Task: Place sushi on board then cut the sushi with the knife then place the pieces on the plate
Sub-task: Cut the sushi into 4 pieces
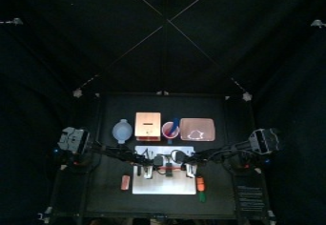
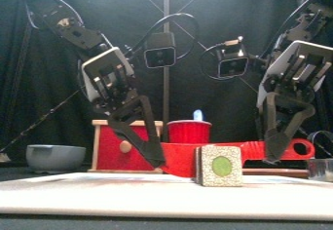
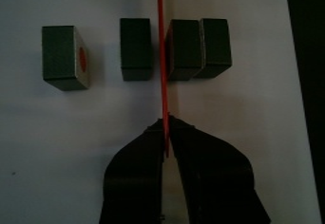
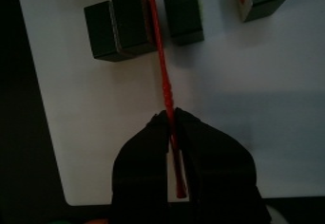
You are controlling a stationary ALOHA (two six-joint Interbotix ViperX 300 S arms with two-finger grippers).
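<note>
The left claw point(image 3: 165, 125) and right claw point(image 4: 169, 119) both clamp the red knife point(image 2: 254, 152). In the front view it lies level left-to-right mid-frame, handle right, edge down among four sushi blocks point(image 3: 136, 49) on the white board point(image 3: 76, 142).

Colours on the black desk point(image 1: 102, 198)
White board point(image 3: 64, 142) with dark green sushi blocks point(image 3: 135, 47), one end face point(image 2: 221, 166) pale and speckled around a green centre, another with an orange patch; knife point(image 2: 276, 149) red; cup point(image 2: 190, 134) red, second knife point(image 2: 198, 115) blue; box point(image 2: 101, 146) pale wood with red drawer front; bowl point(image 2: 55, 156) blue-grey; tray point(image 1: 196, 129) pink; back curtain point(image 1: 76, 48) black
</note>
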